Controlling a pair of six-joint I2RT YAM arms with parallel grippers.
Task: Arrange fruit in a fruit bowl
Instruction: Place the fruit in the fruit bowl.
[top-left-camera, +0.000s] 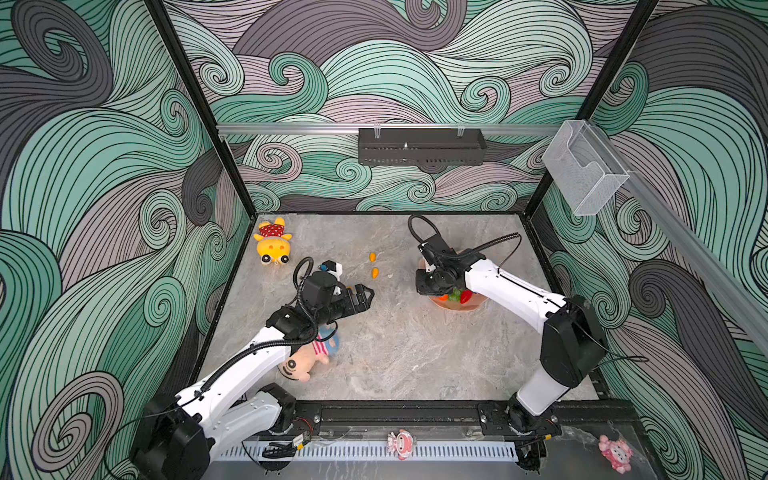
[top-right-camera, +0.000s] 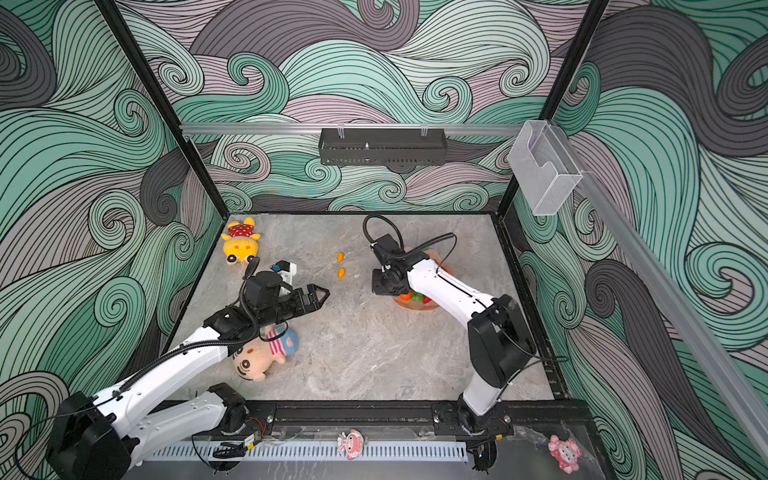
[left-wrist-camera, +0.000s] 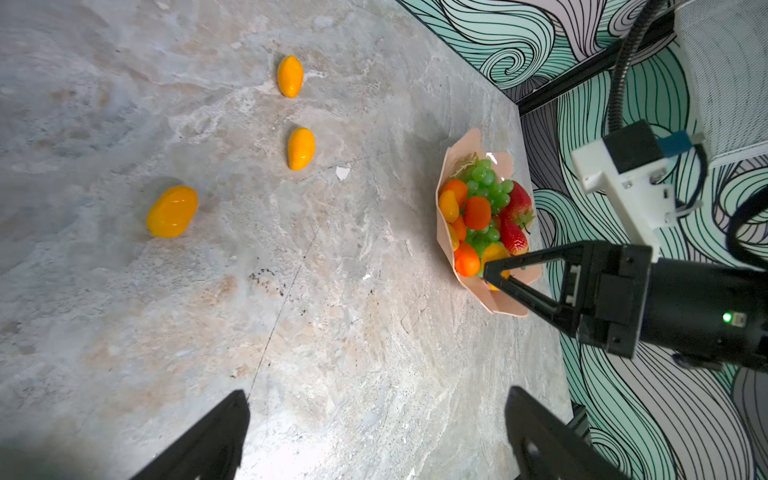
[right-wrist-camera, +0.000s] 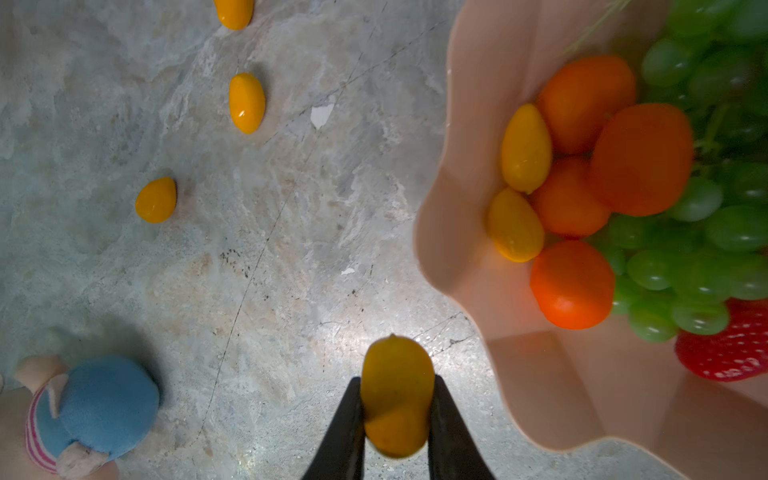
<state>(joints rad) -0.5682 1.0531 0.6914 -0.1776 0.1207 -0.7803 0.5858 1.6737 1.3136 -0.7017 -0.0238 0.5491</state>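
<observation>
— Starting big: where on the table (top-left-camera: 395, 353) is the bowl (left-wrist-camera: 446, 249)?
— Right side, under the right arm (top-left-camera: 511, 291), heaped with grapes (left-wrist-camera: 488, 187), tangerines (left-wrist-camera: 477, 212), strawberries (left-wrist-camera: 517, 203).
— Claws?
— The left claw (left-wrist-camera: 378, 399) gapes wide, empty, above the table; the right claw (right-wrist-camera: 397, 384) pinches a kumquat (right-wrist-camera: 395, 419) just beside the bowl's rim. Three kumquats (left-wrist-camera: 172, 212) lie loose.

My right gripper (right-wrist-camera: 397, 379) is showing black, and the pinched kumquat (right-wrist-camera: 395, 407) is glowing yellow-orange. The fruit bowl (right-wrist-camera: 457, 199) is shining glossy peach-pink. In it, the tangerines (right-wrist-camera: 642, 158) are showing deep orange, the grape bunch (right-wrist-camera: 731, 228) pale green, and the strawberry (right-wrist-camera: 731, 351) red with tiny pale dots. The table (right-wrist-camera: 291, 249) is looking marbled grey with tan patches. The plush doll (right-wrist-camera: 104, 403) is wearing blue with pink-and-white stripes. The walls (top-left-camera: 374, 62) are swirling in teal, grey and mauve waves, lined black.
</observation>
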